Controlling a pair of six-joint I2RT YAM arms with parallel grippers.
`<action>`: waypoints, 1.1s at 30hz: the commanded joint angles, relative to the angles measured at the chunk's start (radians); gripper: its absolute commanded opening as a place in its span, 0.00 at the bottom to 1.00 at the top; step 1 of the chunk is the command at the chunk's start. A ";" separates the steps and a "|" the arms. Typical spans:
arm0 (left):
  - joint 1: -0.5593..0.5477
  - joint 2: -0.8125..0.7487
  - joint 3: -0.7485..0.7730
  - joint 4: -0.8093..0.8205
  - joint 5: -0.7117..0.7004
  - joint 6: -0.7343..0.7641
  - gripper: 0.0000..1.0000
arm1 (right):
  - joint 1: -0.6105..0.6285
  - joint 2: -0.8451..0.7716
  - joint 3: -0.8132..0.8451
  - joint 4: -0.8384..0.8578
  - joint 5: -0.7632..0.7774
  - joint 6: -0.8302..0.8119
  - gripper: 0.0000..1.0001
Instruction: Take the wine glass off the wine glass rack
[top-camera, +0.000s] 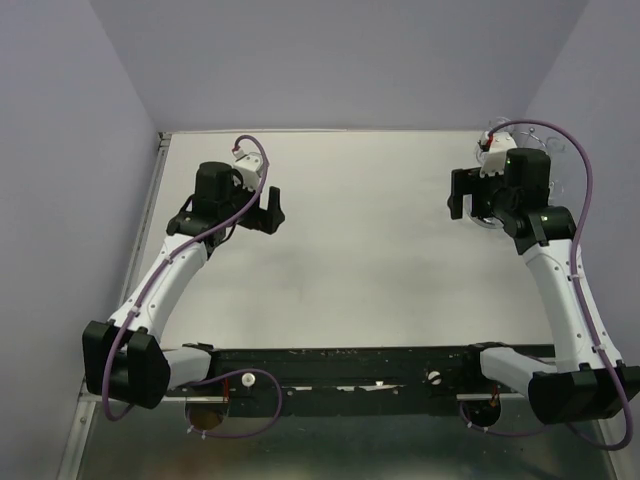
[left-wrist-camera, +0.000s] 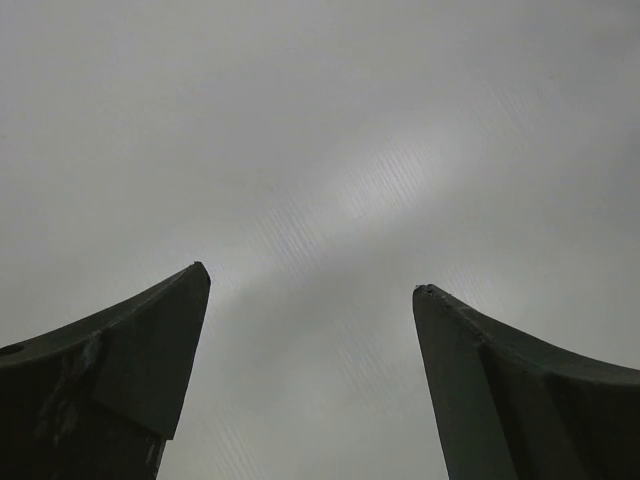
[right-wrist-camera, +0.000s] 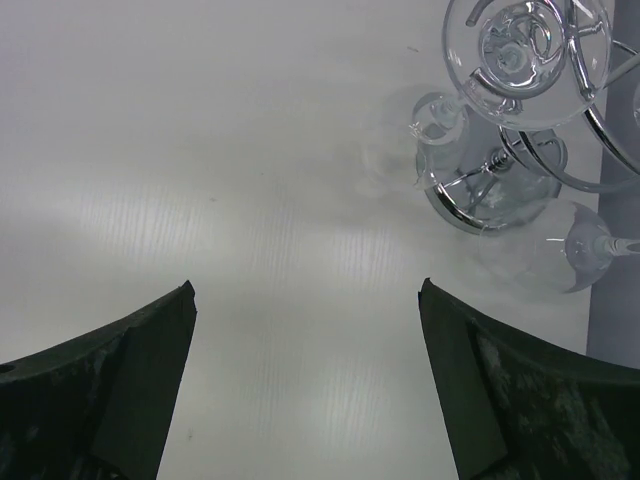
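The wine glass rack (right-wrist-camera: 490, 190), chrome wire with a round mirror base, stands at the top right of the right wrist view. Clear wine glasses hang on its hook arms: one shows its round foot (right-wrist-camera: 525, 55), another its bowl (right-wrist-camera: 575, 258), a third (right-wrist-camera: 440, 125) hangs at the left side. My right gripper (right-wrist-camera: 305, 287) is open and empty over bare table, short of the rack and left of it. In the top view the right gripper (top-camera: 462, 195) hides most of the rack (top-camera: 553, 160). My left gripper (top-camera: 270, 210) is open and empty, far to the left; its wrist view (left-wrist-camera: 310, 277) shows only table.
The white table (top-camera: 370, 260) is bounded by lilac walls at the back and both sides. The rack stands in the far right corner, close to the right wall (right-wrist-camera: 615, 330). The arm bases sit on a black rail (top-camera: 350, 365) at the near edge.
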 joint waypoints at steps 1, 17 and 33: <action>-0.010 0.016 0.034 0.016 0.034 -0.015 0.99 | -0.004 -0.029 0.034 -0.041 -0.001 -0.064 1.00; -0.030 0.025 0.091 0.036 0.109 0.017 0.98 | -0.190 0.092 0.344 -0.182 -0.350 -0.313 0.93; -0.051 -0.017 0.050 0.088 0.169 0.005 0.98 | -0.466 0.497 0.788 -0.538 -0.581 -0.647 0.74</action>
